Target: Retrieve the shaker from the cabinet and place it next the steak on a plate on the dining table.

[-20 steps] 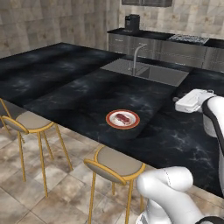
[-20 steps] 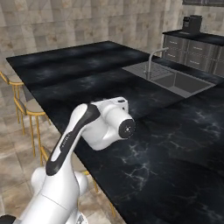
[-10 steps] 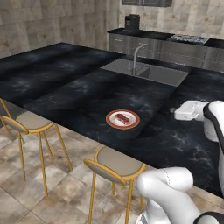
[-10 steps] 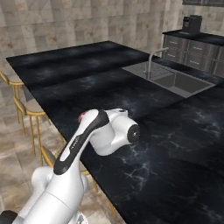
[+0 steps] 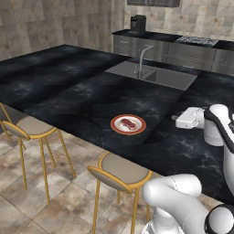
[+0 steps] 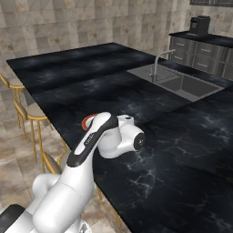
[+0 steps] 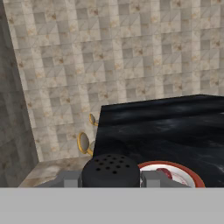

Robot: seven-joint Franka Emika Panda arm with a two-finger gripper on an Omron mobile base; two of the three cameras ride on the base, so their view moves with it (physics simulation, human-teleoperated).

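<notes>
Pincer: my gripper (image 7: 110,178) is pinched on the shaker (image 7: 110,170), held over the dining table (image 5: 82,98).
Plate (image 5: 128,124): near the table's stool-side edge, steak (image 5: 129,123) on it.
Sink (image 5: 155,76): set into the table beyond the plate.
Room: tiled walls, stools (image 5: 119,171) along the table.

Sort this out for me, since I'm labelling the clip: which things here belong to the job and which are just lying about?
Part of the job:
- shaker, held in the shut pincer
- plate
- steak on that plate
- dining table

Just lying about:
- sink with faucet
- stools
- coffee machine
- stovetop
</notes>
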